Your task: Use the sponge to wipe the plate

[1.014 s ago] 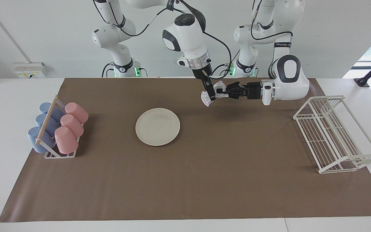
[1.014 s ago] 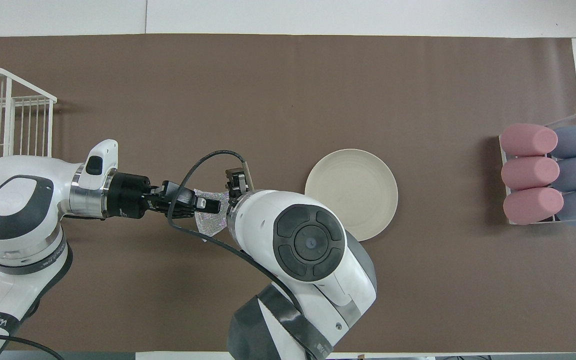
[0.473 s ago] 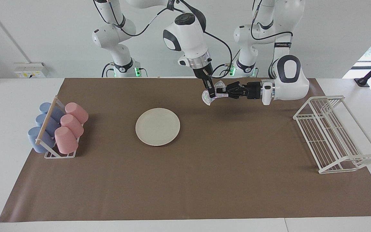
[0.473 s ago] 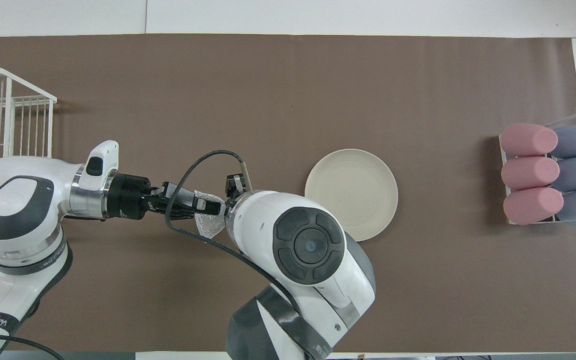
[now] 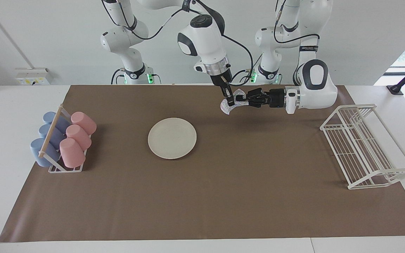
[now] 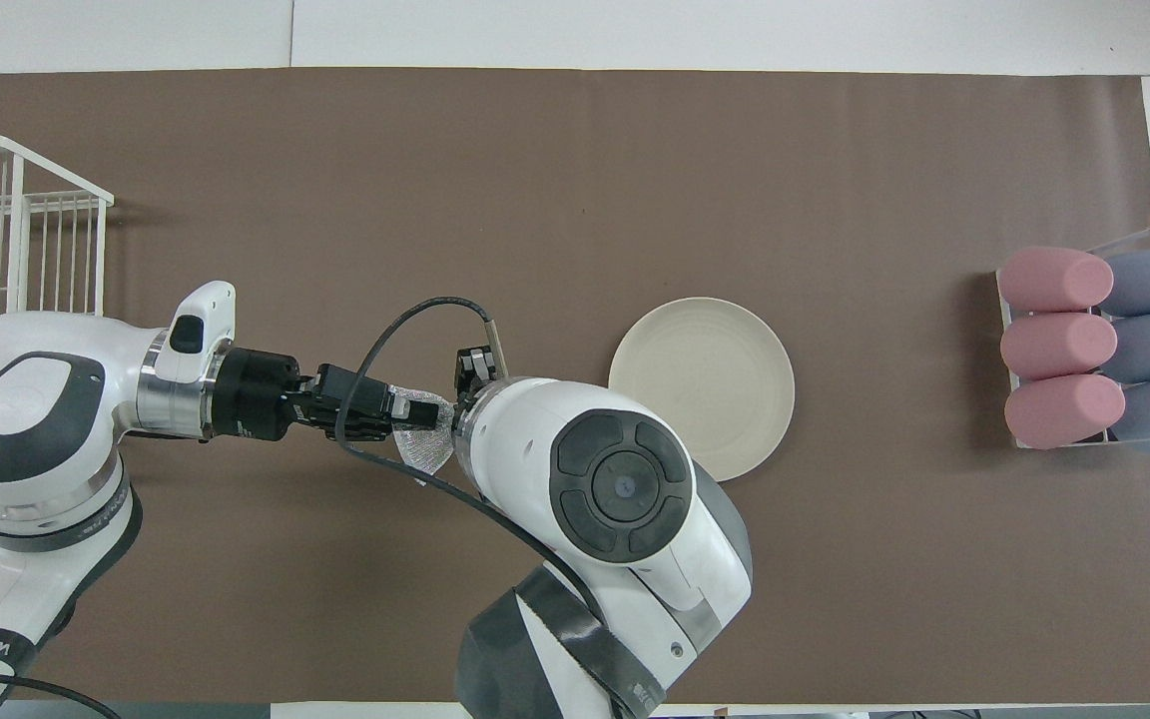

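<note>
Since a second ago, the right gripper (image 5: 229, 102) is now clamping the sponge (image 5: 226, 108) in mid-air, at two o'clock from the plate (image 5: 172, 138), taking it for wiping. The left gripper (image 5: 242, 99) is alongside; I cannot tell its grip.

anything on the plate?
Nothing: the plate lies bare on the brown mat. The sponge is up in the air over the mat, between the right gripper and left gripper. What's under the plate is hidden.
</note>
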`<act>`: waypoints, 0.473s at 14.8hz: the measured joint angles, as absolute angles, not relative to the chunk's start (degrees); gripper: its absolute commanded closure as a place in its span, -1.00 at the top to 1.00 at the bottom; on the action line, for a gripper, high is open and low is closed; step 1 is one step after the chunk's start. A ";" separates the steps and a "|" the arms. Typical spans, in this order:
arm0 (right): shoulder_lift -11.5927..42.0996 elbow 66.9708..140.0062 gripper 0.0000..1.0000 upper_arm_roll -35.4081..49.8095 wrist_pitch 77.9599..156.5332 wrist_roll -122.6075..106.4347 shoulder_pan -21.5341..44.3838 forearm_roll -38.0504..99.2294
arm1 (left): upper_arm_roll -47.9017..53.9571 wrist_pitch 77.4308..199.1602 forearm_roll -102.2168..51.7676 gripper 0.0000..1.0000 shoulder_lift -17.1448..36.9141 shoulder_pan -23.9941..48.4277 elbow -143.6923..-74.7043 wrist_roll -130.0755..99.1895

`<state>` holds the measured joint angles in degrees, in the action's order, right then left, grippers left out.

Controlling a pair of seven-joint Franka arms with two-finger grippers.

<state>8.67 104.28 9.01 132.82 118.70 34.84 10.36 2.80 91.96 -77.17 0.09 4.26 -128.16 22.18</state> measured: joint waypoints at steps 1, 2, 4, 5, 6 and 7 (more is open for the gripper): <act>8.67 104.48 -1.00 8.95 132.82 118.70 34.83 10.36 | 2.79 91.96 -77.02 1.00 -0.19 4.26 -128.16 22.13; 8.66 104.76 -1.00 8.91 132.82 118.51 34.77 10.36 | 2.79 91.96 -76.91 1.00 -0.43 4.26 -128.16 22.09; 8.64 105.97 -1.00 8.84 132.82 115.62 33.76 10.36 | 2.78 91.96 -76.83 1.00 -0.62 4.26 -128.17 22.07; 8.54 106.95 -1.00 8.81 132.82 112.80 32.59 10.36 | 2.78 91.97 -76.77 1.00 -0.62 4.26 -128.17 22.07; 8.39 108.20 -1.00 8.74 132.81 109.31 31.03 10.36 | 2.77 91.97 -76.61 1.00 -0.62 4.26 -128.17 22.07; 8.07 109.72 -1.00 8.69 132.80 105.55 29.28 10.36 | 2.75 91.97 -76.39 1.00 -0.62 4.26 -128.17 22.07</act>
